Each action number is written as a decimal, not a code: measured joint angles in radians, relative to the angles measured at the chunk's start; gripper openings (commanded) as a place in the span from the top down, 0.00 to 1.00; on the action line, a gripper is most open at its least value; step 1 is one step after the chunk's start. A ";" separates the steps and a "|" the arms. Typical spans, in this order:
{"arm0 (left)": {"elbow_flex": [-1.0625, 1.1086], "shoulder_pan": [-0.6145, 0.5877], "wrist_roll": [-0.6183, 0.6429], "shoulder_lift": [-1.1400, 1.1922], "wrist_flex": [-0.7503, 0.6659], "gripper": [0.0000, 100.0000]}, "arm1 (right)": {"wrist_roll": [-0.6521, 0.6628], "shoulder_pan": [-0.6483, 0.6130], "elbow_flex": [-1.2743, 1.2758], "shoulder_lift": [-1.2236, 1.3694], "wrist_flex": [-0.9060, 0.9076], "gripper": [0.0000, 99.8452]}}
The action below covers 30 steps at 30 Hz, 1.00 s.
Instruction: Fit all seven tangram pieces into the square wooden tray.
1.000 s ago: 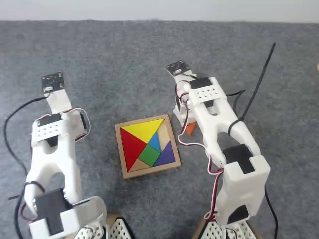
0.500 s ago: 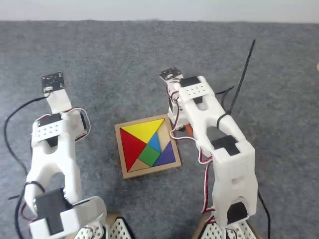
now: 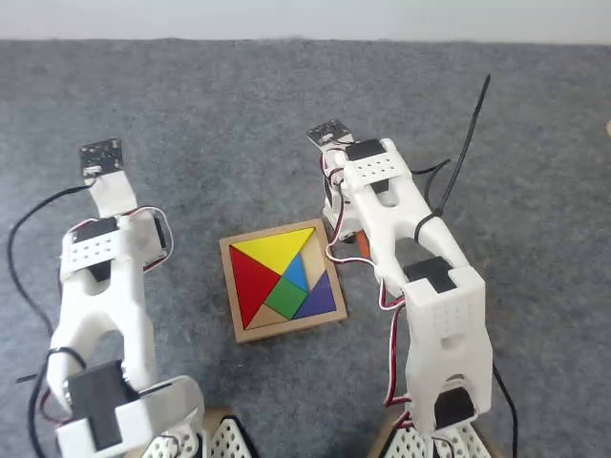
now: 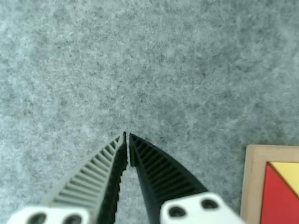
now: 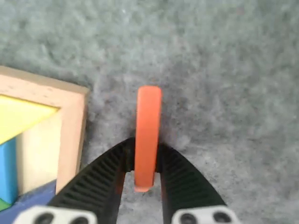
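Note:
The square wooden tray (image 3: 234, 296) lies on the grey carpet between the two arms. In it are a yellow (image 3: 275, 250), a red (image 3: 250, 281), a blue (image 3: 296, 274), a green (image 3: 284, 299) and a purple piece (image 3: 321, 296). Bare wood shows in its far right part and near left corner. My right gripper (image 5: 145, 149) is shut on an orange piece (image 5: 148, 121), held on edge just outside the tray's wall (image 5: 72, 126). The orange piece (image 3: 363, 244) peeks out beside the right arm. My left gripper (image 4: 127, 136) is shut on nothing, over carpet to the left of the tray (image 4: 252, 182).
Grey carpet (image 3: 210, 114) covers the whole table, with open room behind the tray and on both sides. The left arm (image 3: 100, 267) stands to the left of the tray. A black cable (image 3: 468, 143) trails off the right arm.
The right arm has swung left toward the tray's right edge and closed on the orange piece. The left arm and the pieces in the tray have not moved.

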 measured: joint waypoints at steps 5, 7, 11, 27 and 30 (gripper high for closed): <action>0.000 0.000 0.000 0.000 0.000 0.99 | -0.040 0.002 0.006 -0.028 -0.002 0.99; 0.000 0.000 0.000 0.000 0.000 0.99 | -0.046 0.002 0.020 -0.038 -0.002 0.99; 0.000 0.000 0.000 0.000 0.000 0.99 | -0.114 0.002 0.026 -0.052 -0.002 0.99; 0.000 0.000 0.000 0.000 0.000 0.99 | -0.302 -0.259 0.307 -0.276 -0.133 0.99; 0.000 0.000 0.000 0.000 0.000 0.99 | -0.311 -0.287 0.318 -0.276 -0.161 0.99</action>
